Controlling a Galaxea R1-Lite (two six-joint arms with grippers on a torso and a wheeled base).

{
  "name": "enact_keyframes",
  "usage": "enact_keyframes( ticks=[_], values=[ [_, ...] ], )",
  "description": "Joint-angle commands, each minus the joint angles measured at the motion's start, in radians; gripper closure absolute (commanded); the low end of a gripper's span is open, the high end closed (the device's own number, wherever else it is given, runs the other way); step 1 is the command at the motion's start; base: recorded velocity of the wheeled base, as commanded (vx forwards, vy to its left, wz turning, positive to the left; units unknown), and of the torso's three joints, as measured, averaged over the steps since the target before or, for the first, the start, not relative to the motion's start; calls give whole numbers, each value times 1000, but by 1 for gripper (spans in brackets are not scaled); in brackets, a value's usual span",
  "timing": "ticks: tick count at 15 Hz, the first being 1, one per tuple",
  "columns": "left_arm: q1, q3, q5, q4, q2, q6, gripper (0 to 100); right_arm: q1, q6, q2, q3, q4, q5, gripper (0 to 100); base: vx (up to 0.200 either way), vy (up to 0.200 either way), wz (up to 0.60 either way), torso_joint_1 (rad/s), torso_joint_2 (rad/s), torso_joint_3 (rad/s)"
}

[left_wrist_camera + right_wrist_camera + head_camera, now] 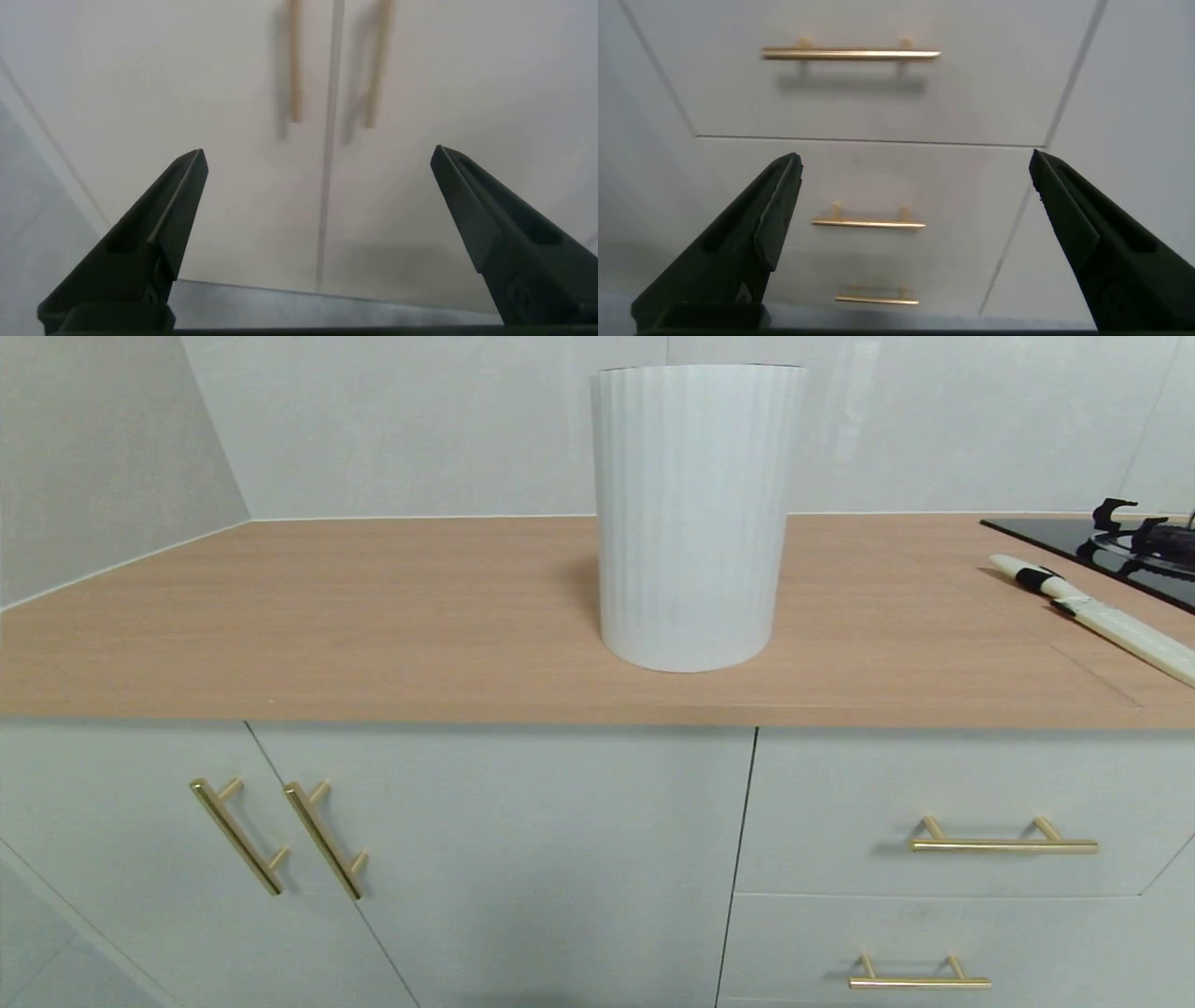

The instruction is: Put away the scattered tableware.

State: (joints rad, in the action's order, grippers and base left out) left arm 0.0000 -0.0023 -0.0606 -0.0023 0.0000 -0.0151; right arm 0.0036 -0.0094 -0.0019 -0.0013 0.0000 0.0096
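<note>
- Table point(327, 616) of pale wood spans the head view, set against grey walls, with white cabinet fronts under it.
- A tall white ribbed holder point(691, 518) stands upright on the table, about midway along it and close to the front edge.
- A long cream utensil point(1097, 616) with a black band, shaped like a knife, lies flat on the table at the far right. It is well apart from the holder, lies at an angle, and runs out past the picture's edge.
- A black hob point(1036, 534) is set into the table just behind the utensil, with a dark pan support point(1134, 527) on it.
- Under the table on the left are two cabinet doors point(495, 859), each with a slanted gold handle point(238, 835) near the seam between them.
- On the right are stacked drawers point(952, 784) with horizontal gold bar handles point(1004, 845).
- The left fingers point(159, 233) are dark and tapered. They are spread wide, with nothing between them and touching nothing. They face the cabinet doors, whose two blurred gold handles point(294, 61) sit either side of the seam.
- The right fingers point(757, 233) are spread equally wide and also hold and touch nothing. They face the drawers, where three gold bar handles point(850, 54) show one beyond the other.
- Both pairs of fingers are down in front of the cabinet fronts, below the table's level and away from the holder and the utensil.
</note>
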Motion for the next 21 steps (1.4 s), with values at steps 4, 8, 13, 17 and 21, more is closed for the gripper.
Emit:
enact_keyframes(
  ticks=[4,8,13,17,21],
  values=[
    [0,-1,-1,-1,0,0,0,1,-1,2,0,0,1,0,0,0,0,0,0,0],
    [0,1,-1,-1,0,0,0,1,0,2,0,0,1,0,100,0,0,-2,2,2],
    [0,-1,-1,-1,0,-2,0,1,0,2,1,0,1,0,200,0,0,-1,3,1],
    [0,-1,-1,-1,0,-2,0,1,0,2,0,0,0,0,0,0,0,0,0,0],
    [0,-1,-1,-1,0,-2,0,1,2,2,1,0,-2,0,0,0,0,0,0,0]
  ],
)
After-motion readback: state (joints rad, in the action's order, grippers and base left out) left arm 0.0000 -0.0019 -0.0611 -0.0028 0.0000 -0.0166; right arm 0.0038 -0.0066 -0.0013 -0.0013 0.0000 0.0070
